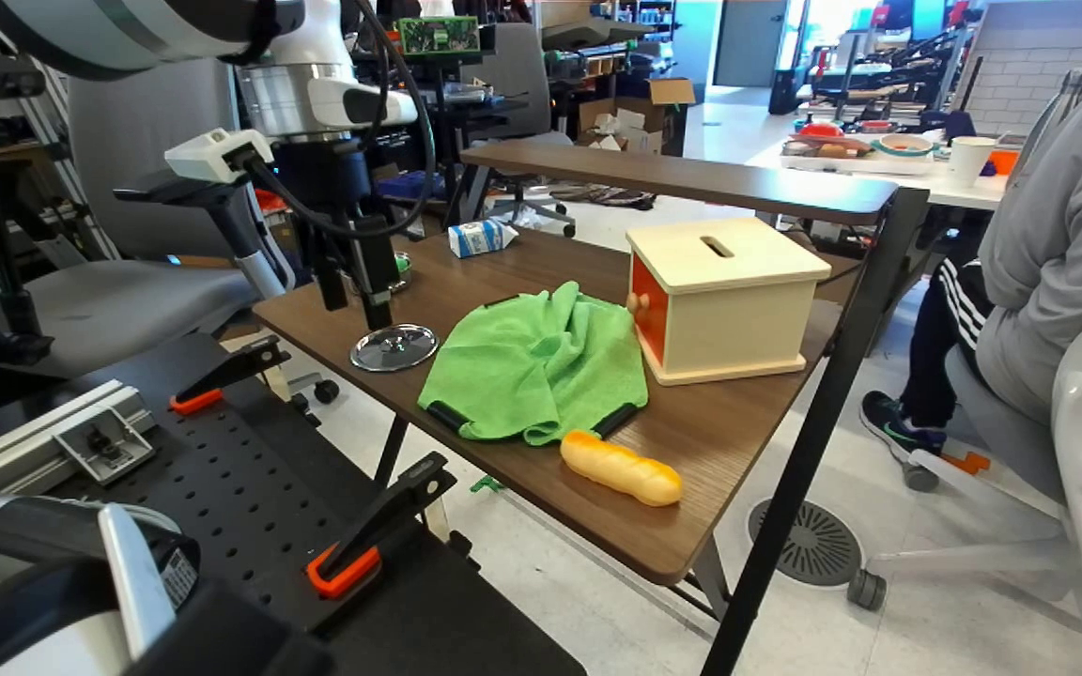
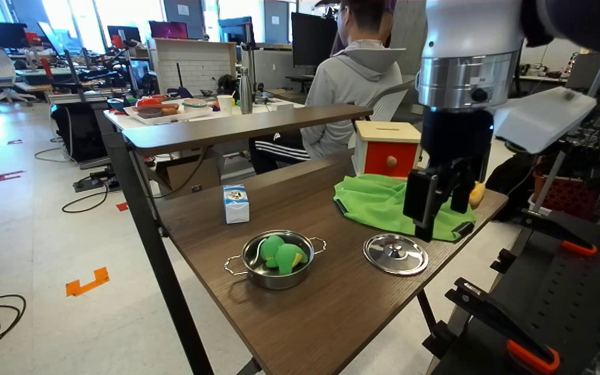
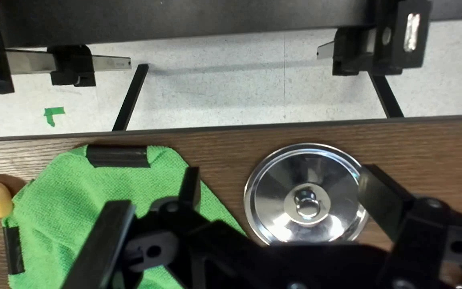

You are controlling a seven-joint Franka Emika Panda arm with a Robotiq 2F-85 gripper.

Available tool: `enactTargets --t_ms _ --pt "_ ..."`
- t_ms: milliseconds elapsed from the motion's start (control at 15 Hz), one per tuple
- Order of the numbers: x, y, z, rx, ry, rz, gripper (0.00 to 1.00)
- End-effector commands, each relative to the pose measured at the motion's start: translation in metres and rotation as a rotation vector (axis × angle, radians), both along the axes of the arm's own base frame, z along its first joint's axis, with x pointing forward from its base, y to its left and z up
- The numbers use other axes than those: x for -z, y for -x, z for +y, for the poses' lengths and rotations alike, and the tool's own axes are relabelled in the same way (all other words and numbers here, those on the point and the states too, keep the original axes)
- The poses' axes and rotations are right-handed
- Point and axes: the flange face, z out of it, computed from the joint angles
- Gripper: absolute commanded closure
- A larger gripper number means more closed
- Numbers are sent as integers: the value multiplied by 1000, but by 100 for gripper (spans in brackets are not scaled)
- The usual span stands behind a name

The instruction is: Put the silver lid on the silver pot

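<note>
Treat the grasp as the step in hand, with placing left for afterwards. Find the round, shallow, shiny silver metal lid [image 2: 396, 255] flat and right way up on the dark brown wood-look table [image 2: 310, 317], just beside the crumpled bright-green cloth [image 1: 532, 366]. Before lowering the black 2-fingered gripper [image 1: 355, 308], poised above with jaws spread wide and nothing gripped, shift to centre the small round silver metal knob [image 3: 307, 204], seemingly off-middle in the wrist view. Close on that knob alone, not on the lid's rim, and avoid the cloth's folds. Lift level and slowly, allowing for slip or tilt on polished metal. Then carry toward the low round silver metal pot [image 2: 279, 282], standing uncovered and well apart from the lid. Lower gently, centred; mind the rounded green objects [image 2: 289, 255] inside, perhaps high enough to prevent flush seating; cannot tell from here.
</note>
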Motion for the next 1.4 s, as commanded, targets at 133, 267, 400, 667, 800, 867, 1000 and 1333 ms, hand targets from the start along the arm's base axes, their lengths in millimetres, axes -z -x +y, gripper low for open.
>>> enactTargets --t_ms 133,267,400,667,800,867,1000,1333 --pt "25 -27 26 30 10 -36 0" --pt "33 -30 34 29 13 -36 0" --pt "40 -33 40 30 27 -43 0" --pt "48 -37 42 47 39 -50 0" --pt "51 -39 39 59 41 -53 0" --pt "53 -40 38 65 40 -55 0" --pt "55 -41 34 82 25 -64 0" --pt "59 -43 27 122 -1 -76 26"
